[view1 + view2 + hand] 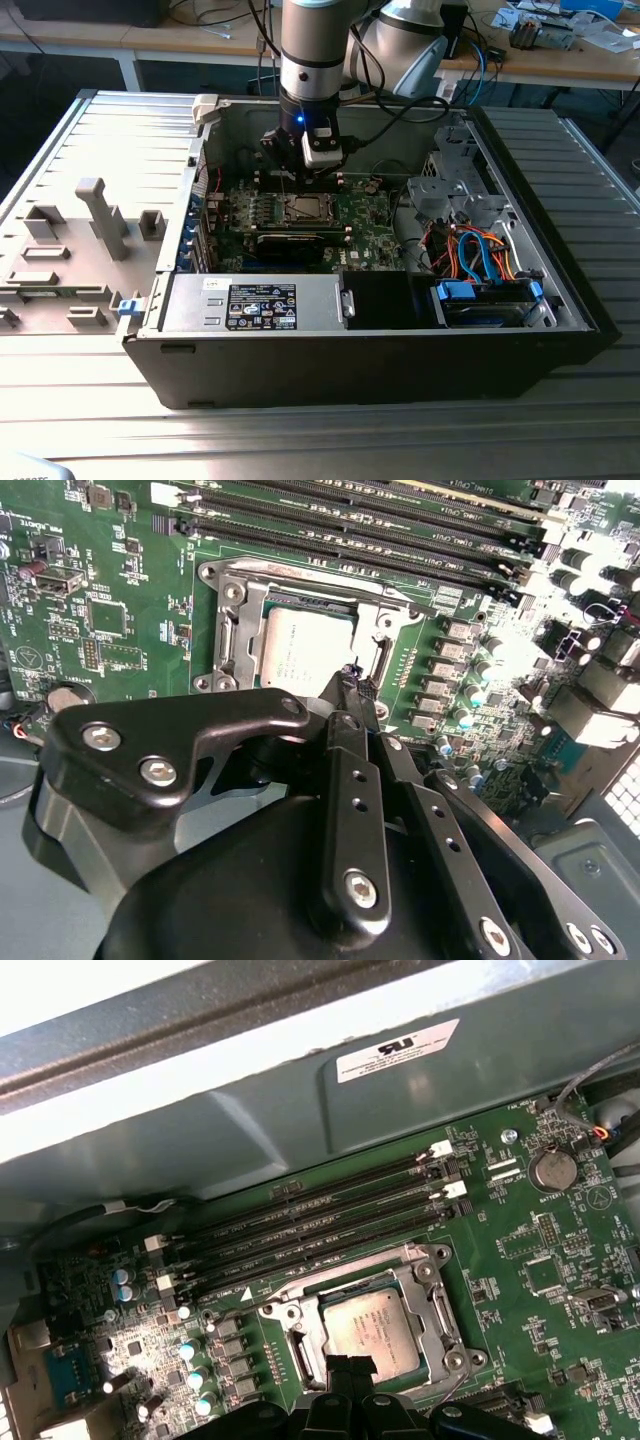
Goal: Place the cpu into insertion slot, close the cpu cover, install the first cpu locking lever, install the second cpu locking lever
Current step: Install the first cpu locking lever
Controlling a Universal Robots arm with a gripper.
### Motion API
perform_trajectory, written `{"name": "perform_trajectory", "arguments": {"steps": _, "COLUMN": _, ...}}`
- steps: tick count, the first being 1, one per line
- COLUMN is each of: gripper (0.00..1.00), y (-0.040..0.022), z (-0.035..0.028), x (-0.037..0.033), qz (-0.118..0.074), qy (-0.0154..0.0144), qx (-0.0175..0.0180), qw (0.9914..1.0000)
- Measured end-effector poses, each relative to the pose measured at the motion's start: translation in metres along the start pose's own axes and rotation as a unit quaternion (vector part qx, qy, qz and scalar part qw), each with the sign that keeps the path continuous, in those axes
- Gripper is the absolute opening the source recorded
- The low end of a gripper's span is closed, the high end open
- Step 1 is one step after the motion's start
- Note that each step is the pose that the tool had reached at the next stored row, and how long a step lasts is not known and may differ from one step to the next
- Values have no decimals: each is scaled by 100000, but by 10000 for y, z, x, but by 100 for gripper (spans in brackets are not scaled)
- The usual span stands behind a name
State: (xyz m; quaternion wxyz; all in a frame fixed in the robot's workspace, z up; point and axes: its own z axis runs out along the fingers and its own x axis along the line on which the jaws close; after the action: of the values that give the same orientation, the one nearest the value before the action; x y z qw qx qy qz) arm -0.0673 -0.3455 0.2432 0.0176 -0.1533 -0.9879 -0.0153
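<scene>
Item: cpu [372, 1333], lying flat in the insertion slot [455, 1305] at mid-board inside the open computer case [560, 300] on the tabletop [300, 440]; seated, judging by its level top.
Item: cpu cover [228, 630], folded down around the chip.
Item: gripper [350, 685], fingers drawn narrow to a point, empty, poised at the slot's edge.
Obscured: locking levers hard to make out; near edge of slot hidden behind the fingers.

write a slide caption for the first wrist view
Square silver-topped cpu seated in the metal-rimmed insertion slot on the green motherboard, black gripper poised at its edge.
</scene>
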Motion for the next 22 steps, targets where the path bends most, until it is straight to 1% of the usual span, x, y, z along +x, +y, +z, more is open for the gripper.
{"name": "perform_trajectory", "arguments": {"steps": 22, "gripper": 11, "y": -1, "z": 0, "x": -7, "qz": -529, "qy": 28, "qx": -18, "qw": 99999}}
